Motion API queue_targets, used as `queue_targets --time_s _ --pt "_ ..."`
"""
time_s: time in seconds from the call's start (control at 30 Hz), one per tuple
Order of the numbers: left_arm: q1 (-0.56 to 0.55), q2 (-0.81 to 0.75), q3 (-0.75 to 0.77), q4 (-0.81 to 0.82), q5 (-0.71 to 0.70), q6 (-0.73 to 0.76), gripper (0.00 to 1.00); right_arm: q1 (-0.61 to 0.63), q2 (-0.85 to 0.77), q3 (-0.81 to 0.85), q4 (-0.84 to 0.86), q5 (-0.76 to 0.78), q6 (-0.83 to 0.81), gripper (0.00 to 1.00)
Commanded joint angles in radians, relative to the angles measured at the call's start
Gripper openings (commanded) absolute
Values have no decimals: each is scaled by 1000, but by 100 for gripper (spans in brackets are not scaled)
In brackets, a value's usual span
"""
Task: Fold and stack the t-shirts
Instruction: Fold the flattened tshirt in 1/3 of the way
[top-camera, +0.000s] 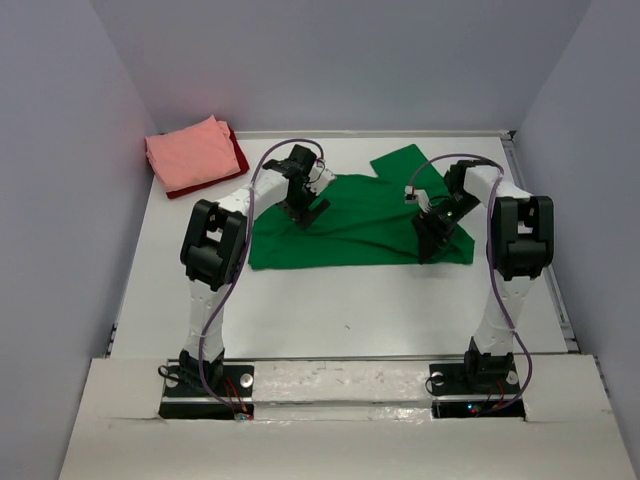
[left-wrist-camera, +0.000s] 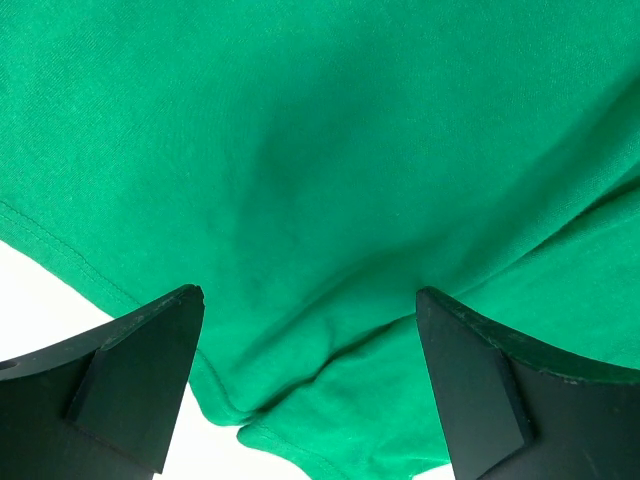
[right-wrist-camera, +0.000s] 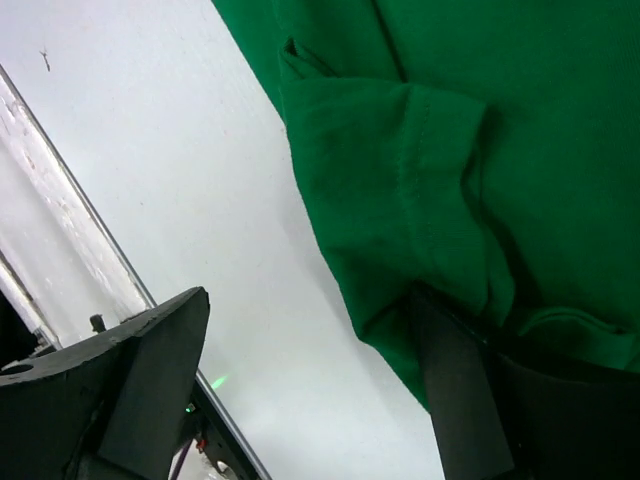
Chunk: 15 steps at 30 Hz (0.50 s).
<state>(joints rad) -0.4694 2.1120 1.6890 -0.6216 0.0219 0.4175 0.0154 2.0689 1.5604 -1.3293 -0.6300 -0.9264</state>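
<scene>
Pale grey-lilac walls close in on three sides of a white table (top-camera: 350, 310), and a metal rail (top-camera: 545, 260) runs along its right edge. On the middle of the table lies the green t-shirt (top-camera: 360, 225), spread flat and wide, with one sleeve (top-camera: 408, 162) pointing toward the far wall. At the far left corner, well apart from it, the salmon pink t-shirt (top-camera: 190, 155) sits folded on top of the dark red t-shirt (top-camera: 238, 152), of which only a thin edge shows.

Both arms reach over the green cloth and hide parts of it. The left end effector (top-camera: 303, 210) hangs above the shirt's left part. In the left wrist view its fingers (left-wrist-camera: 130, 370) stand wide apart and released, with only green cloth and its stitched hem between them.

The right end effector (top-camera: 428, 240) is at the shirt's near right corner. In the right wrist view its fingers (right-wrist-camera: 150, 380) are spread and hold nothing. One is over bare table, and the other lies against a rumpled fold of the shirt's edge.

Purple cables (top-camera: 262, 170) loop along each arm. The two bases (top-camera: 205, 385) are bolted to a pale board at the near edge.
</scene>
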Motion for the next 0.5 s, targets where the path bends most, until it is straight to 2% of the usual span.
queue_targets --time_s 0.0,0.17,0.43,0.47 --pt "-5 -35 -3 -26 3 12 99 9 -6 36 -96 -13 -15 89" --pt "-6 -35 -2 -27 4 14 99 9 0 125 -159 -48 -28 99" --pt "-6 -43 15 -27 4 10 99 9 -23 300 -159 -68 18 99" --pt "-6 -41 17 -27 6 10 99 9 -20 335 -159 -79 20 96"
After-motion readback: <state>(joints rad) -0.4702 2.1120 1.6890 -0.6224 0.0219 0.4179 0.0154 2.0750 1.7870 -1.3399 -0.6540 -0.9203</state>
